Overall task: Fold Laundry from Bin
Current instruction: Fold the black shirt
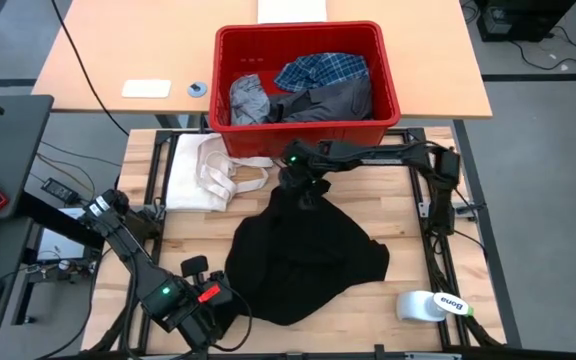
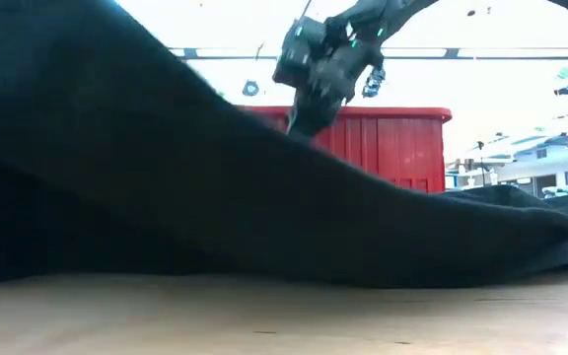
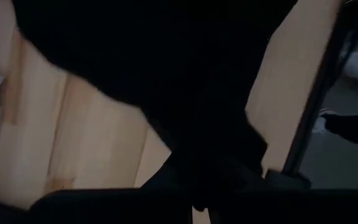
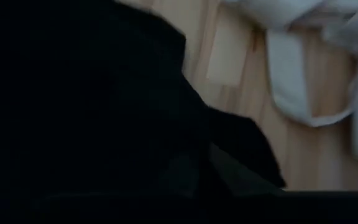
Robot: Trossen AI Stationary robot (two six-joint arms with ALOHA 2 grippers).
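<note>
The red bin (image 1: 220, 85) stands at the table's far edge with a blue-and-white plaid shirt (image 1: 323, 68), a light grey garment (image 1: 250, 98) and a dark grey one (image 1: 330, 100) inside. A large black garment (image 1: 308, 255) lies spread on the table's middle. My right gripper (image 1: 306, 195) is shut at its far tip, just in front of the bin. My left gripper (image 1: 218, 305) is shut at its near left edge. In the low view the black garment (image 2: 264, 217) slopes up toward the left. My left gripper holds the black garment by its near left edge (image 3: 204, 180), coming from above with fingers pointing steeply down. The dark cloth hides the fingers themselves. That side of the cloth is raised off the table and the rest lies on it. My right gripper is shut on the garment's far tip (image 2: 299, 130), slanting down from the far side. The cloth rises to a peak at the fingers and spreads down from there onto the table. One layer or several, I cannot tell.
A cream-white cloth with strap loops (image 1: 208, 170) lies at the table's far left, close to the right gripper. A white bottle (image 1: 433, 305) lies near the table's near right corner. Bare wood shows right of the black garment.
</note>
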